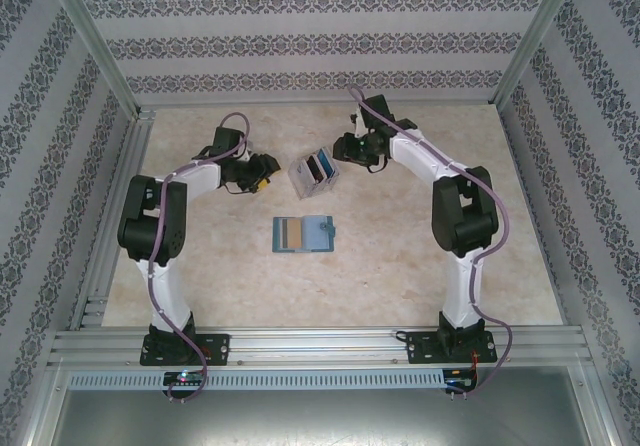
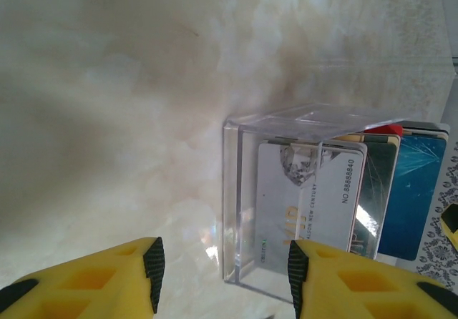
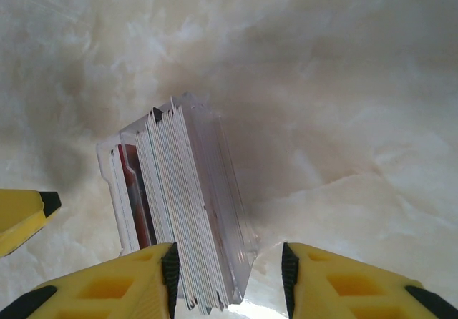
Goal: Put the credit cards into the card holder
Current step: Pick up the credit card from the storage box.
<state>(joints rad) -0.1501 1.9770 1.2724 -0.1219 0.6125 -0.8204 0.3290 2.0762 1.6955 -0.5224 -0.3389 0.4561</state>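
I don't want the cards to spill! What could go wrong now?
1. The clear box might tip and spill the cards if the left pincer, open right beside it, pushes it.
2. The cards stand packed tight, so the right pincer, open at their edge, might grab several at once.
3. Both pincers are close at the box and could bump.

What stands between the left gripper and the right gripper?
In the top view, the clear box holding cards stands between the left gripper and the right gripper.
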